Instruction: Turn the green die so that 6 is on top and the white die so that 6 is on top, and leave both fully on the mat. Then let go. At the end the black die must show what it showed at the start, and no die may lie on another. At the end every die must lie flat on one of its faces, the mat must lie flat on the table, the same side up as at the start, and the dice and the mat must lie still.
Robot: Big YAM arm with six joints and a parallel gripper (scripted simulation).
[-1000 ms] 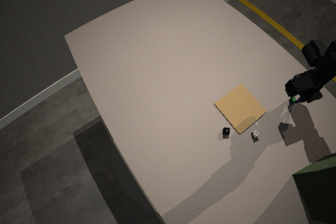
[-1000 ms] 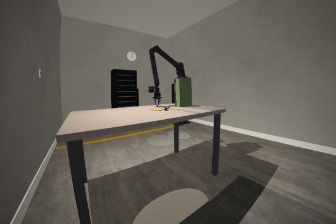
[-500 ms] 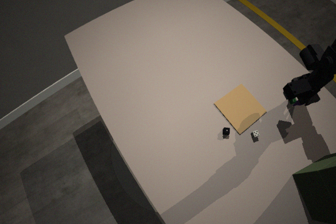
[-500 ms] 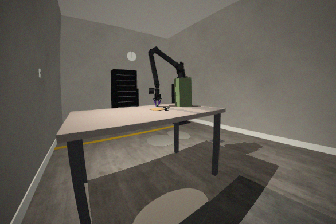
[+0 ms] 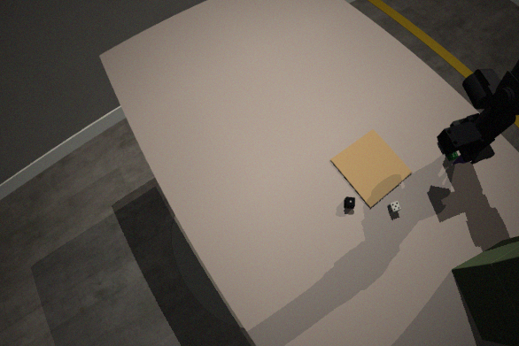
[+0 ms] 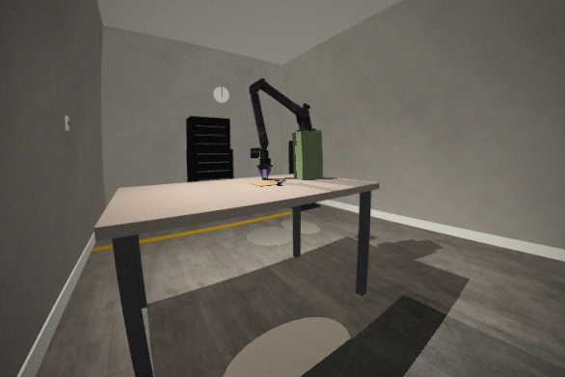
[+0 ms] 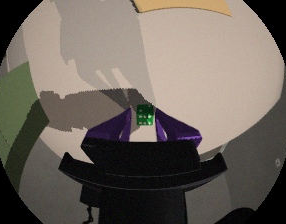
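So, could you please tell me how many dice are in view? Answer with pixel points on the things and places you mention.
3: a black die (image 5: 350,203) and a white die (image 5: 395,206) beside the tan square mat (image 5: 371,168) (image 6: 263,184) (image 7: 186,6), and a green die (image 5: 452,156) (image 7: 145,115) between the hand's purple fingers.

Seen from above, the mat (image 5: 371,160) (image 6: 260,184) (image 7: 186,6) is laid on the counter (image 5: 266,89) (image 6: 193,199) (image 7: 209,75), flanked at its lowest corner by the black die (image 5: 349,203), left, and the white die (image 5: 395,206), right; the green die (image 5: 453,156) (image 6: 264,178) (image 7: 145,115) is placed farther right.
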